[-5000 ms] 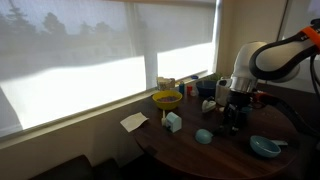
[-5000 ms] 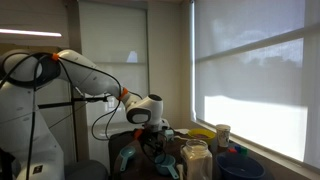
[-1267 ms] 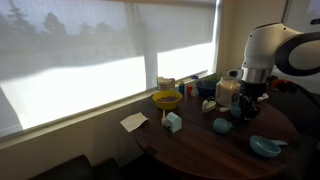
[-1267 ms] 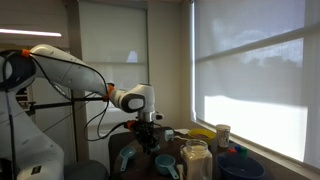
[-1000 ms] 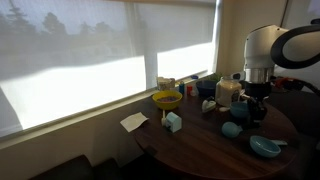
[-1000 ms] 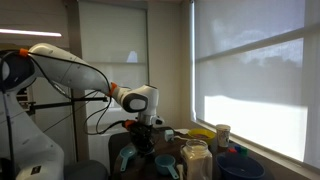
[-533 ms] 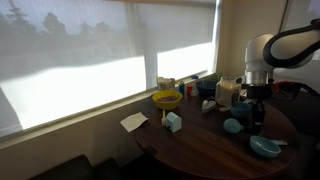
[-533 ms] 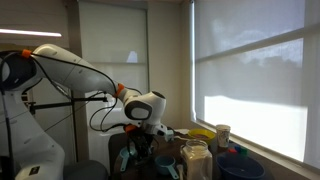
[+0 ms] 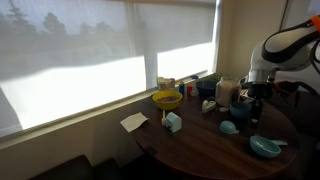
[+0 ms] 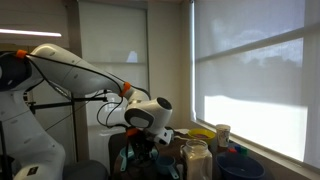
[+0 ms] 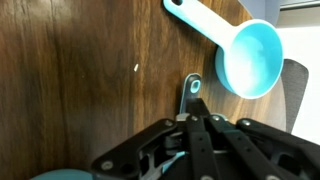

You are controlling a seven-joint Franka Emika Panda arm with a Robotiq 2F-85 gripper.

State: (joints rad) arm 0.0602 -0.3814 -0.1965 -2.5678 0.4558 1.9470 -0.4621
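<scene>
My gripper (image 11: 193, 116) points down at a dark wooden table (image 11: 80, 80) with its fingers shut together. Just past the fingertips lies the grey-blue end of a handle (image 11: 191, 90) with a hole in it; whether it is pinched I cannot tell. A large light-blue scoop (image 11: 246, 58) lies beyond it. At the lower left edge of the wrist view shows a teal curve (image 11: 40, 175). In an exterior view the gripper (image 9: 250, 120) stands low beside a small blue cup (image 9: 228, 127), with the scoop (image 9: 265, 147) nearer the table's edge.
A yellow bowl (image 9: 167, 99), a small teal box (image 9: 173, 122) and a white paper (image 9: 134, 121) sit by the window. A pale jar (image 9: 226, 92) and a blue bowl (image 9: 208, 88) stand behind the gripper. A jar (image 10: 196, 160) and a blue container (image 10: 240, 165) fill the foreground.
The arm has drawn back a little and the gripper has risen slightly and shut. The small blue cup has stayed about where it was a second ago.
</scene>
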